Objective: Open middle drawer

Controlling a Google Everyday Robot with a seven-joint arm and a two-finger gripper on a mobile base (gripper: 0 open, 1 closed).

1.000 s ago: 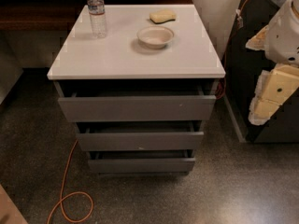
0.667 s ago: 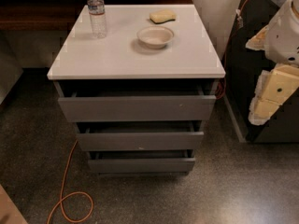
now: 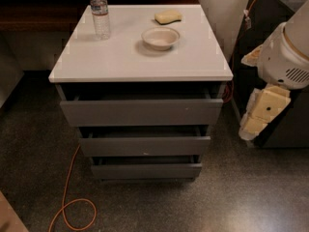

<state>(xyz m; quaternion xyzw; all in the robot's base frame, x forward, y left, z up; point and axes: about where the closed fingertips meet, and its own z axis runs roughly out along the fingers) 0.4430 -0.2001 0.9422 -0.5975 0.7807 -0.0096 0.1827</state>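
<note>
The middle drawer is the medium-height grey front in a three-drawer cabinet under a white top. It has a tiny white speck at its lower edge and stands slightly pulled out, with a dark gap above it. The taller top drawer and the narrow bottom drawer also stand slightly out. My gripper, cream and white, hangs at the right of the cabinet, level with the top and middle drawers and apart from them. It holds nothing that I can see.
On the white top stand a water bottle, a white bowl and a yellow sponge. An orange cable loops on the speckled floor at the front left. A dark unit stands behind the arm at right.
</note>
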